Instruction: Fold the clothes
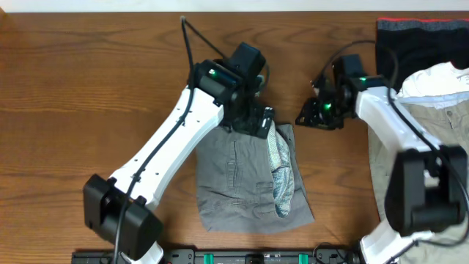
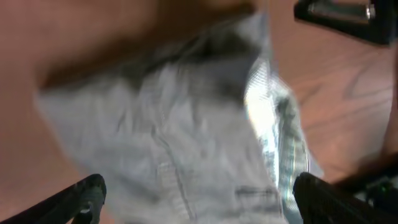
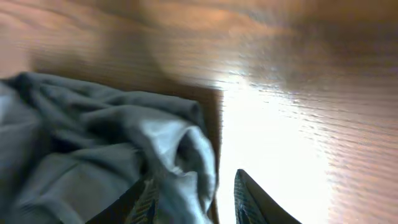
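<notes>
I am holding my left tool [image 1: 258, 117] over the far edge of the grey shorts [image 1: 238, 176], fingers standing wide apart and gripping nothing, since the shorts are lying folded flat at the middle of the worktop [image 1: 88, 73], pale lining [image 1: 282, 180] showing along their right side. My right tool [image 1: 311, 114] is sitting just beside their far right corner; I cannot tell whether it is clamping cloth.

A robotics lab bench: left arm [image 1: 170, 145] and right arm [image 1: 387, 116], white with black joints, rise from a black rail [image 1: 256, 257] at the edge of a wood-grain tabletop [image 1: 80, 73], cables [image 1: 188, 40] trailing.
</notes>
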Controlling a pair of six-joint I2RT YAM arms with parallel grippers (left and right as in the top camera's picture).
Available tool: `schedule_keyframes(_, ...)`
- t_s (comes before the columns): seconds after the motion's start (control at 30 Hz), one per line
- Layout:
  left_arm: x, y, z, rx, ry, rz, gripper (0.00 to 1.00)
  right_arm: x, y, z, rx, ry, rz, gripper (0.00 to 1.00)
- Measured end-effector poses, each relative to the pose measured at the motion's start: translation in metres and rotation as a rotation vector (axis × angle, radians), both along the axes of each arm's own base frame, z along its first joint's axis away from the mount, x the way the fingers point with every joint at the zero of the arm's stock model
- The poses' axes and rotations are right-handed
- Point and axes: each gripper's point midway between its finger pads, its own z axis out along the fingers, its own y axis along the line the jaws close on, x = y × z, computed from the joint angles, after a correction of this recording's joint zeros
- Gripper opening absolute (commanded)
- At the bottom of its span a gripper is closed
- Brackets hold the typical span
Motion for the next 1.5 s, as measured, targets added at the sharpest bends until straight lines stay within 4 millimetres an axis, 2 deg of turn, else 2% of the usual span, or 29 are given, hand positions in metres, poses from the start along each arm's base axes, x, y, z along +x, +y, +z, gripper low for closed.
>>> schedule_keyframes(0.07, 0.009, -0.009, -0.003, -0.016, -0.036, -0.034, 1.00, 0.001, 0.000, 0.014, 0.002, -0.038, 0.001, 0.30)
schedule_keyframes(0.13, 0.018, -0.016, -0.010, -0.023, -0.055, -0.053, 0.90, -0.002, -0.001, 0.021, 0.002, -0.047, 0.004, 0.28)
schedule_keyframes(0.17, 0.020, -0.018, -0.014, -0.021, -0.057, -0.062, 0.80, -0.004, -0.001, 0.023, 0.002, -0.043, 0.003, 0.26)
schedule_keyframes(0.2, 0.023, -0.019, -0.019, -0.019, -0.055, -0.067, 0.67, -0.006, -0.001, 0.023, 0.000, -0.036, 0.004, 0.24)
schedule_keyframes(0.23, 0.025, -0.021, -0.025, -0.015, -0.048, -0.068, 0.42, -0.009, -0.002, 0.023, -0.001, -0.027, 0.007, 0.20)
schedule_keyframes(0.27, 0.027, -0.022, -0.031, -0.008, -0.042, -0.075, 0.06, -0.012, -0.002, 0.022, -0.003, -0.012, 0.007, 0.18)
schedule_keyframes(0.43, 0.026, -0.014, -0.059, 0.067, 0.021, -0.074, 0.06, -0.020, 0.005, 0.025, 0.035, -0.009, 0.069, 0.12)
schedule_keyframes(0.5, 0.027, -0.005, -0.061, 0.090, 0.032, -0.047, 0.06, -0.024, 0.013, 0.029, 0.086, -0.017, 0.123, 0.10)
schedule_keyframes(0.53, 0.030, 0.000, -0.059, 0.093, 0.026, -0.032, 0.10, -0.026, 0.017, 0.031, 0.107, -0.025, 0.149, 0.09)
schedule_keyframes(0.57, 0.032, 0.004, -0.057, 0.094, 0.024, -0.022, 0.29, -0.028, 0.023, 0.035, 0.138, -0.036, 0.185, 0.10)
schedule_keyframes(0.6, 0.035, 0.010, -0.054, 0.095, 0.019, -0.007, 0.55, -0.031, 0.029, 0.039, 0.173, -0.050, 0.227, 0.10)
schedule_keyframes(0.67, 0.041, 0.025, -0.043, 0.090, 0.002, 0.041, 0.81, -0.039, 0.044, 0.048, 0.242, -0.086, 0.318, 0.11)
schedule_keyframes(0.7, 0.045, 0.033, -0.036, 0.083, -0.013, 0.062, 0.90, -0.043, 0.052, 0.053, 0.274, -0.106, 0.366, 0.11)
schedule_keyframes(0.73, 0.048, 0.042, -0.026, 0.075, -0.035, 0.087, 0.93, -0.049, 0.063, 0.059, 0.311, -0.135, 0.431, 0.10)
schedule_keyframes(0.87, 0.053, 0.077, 0.014, 0.043, -0.107, 0.184, 0.96, -0.072, 0.096, 0.071, 0.383, -0.200, 0.615, 0.11)
schedule_keyframes(0.93, 0.050, 0.092, 0.025, 0.044, -0.114, 0.218, 0.95, -0.084, 0.111, 0.073, 0.402, -0.223, 0.708, 0.10)
schedule_keyframes(1.0, 0.045, 0.102, 0.026, 0.054, -0.093, 0.240, 0.88, -0.096, 0.124, 0.073, 0.411, -0.241, 0.788, 0.11)
schedule_keyframes(1.07, 0.041, 0.107, 0.022, 0.069, -0.063, 0.250, 0.87, -0.108, 0.135, 0.073, 0.416, -0.253, 0.857, 0.18)
schedule_keyframes(1.13, 0.037, 0.110, 0.018, 0.081, -0.038, 0.252, 0.87, -0.113, 0.143, 0.069, 0.387, -0.265, 0.902, 0.18)
schedule_keyframes(1.23, 0.036, 0.110, 0.017, 0.084, -0.028, 0.250, 0.87, -0.107, 0.139, 0.054, 0.254, -0.253, 0.888, 0.17)
schedule_keyframes(1.3, 0.035, 0.110, 0.017, 0.084, -0.025, 0.250, 0.93, -0.096, 0.127, 0.040, 0.113, -0.239, 0.840, 0.16)
schedule_keyframes(1.43, 0.032, 0.111, 0.016, 0.089, -0.013, 0.252, 0.93, -0.076, 0.109, 0.015, -0.059, -0.202, 0.728, 0.16)
schedule_keyframes(1.5, 0.027, 0.112, 0.015, 0.098, 0.007, 0.252, 0.94, -0.074, 0.098, -0.007, -0.117, -0.137, 0.677, 0.15)
